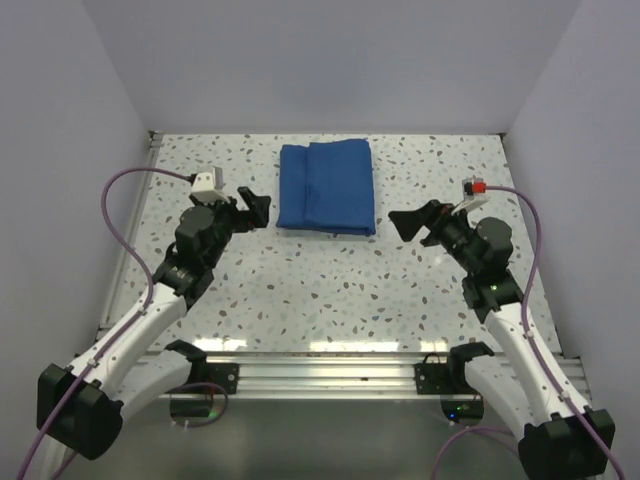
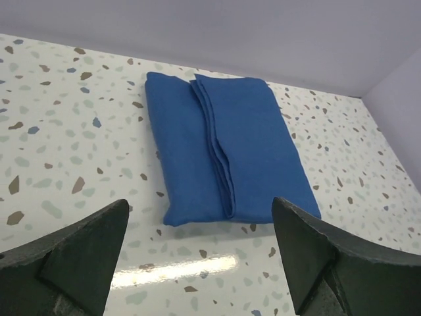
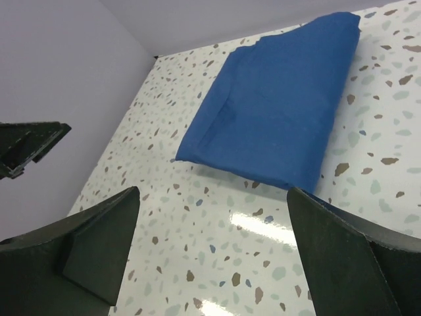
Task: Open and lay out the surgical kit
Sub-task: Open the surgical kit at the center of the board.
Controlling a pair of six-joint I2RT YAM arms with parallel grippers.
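Mainly L wrist cam, wrap [image 2: 250, 145] fold layers

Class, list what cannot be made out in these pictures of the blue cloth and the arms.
- Anything inside the blue cloth: all views, its own folds cover it.
- Left fingers, lower part: left wrist view, cut off by the bottom edge.
- Right fingers, lower part: right wrist view, same edge.

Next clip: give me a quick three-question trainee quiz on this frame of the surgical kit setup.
1. True or false: the blue wrap lies fully unfolded on the table.
2. The left gripper and right gripper flank the wrap. Which touches it? A) left B) right C) neither
3. Fill in: both grippers stand ___.
Key: 1 false, it is folded; 2 C; 3 open.
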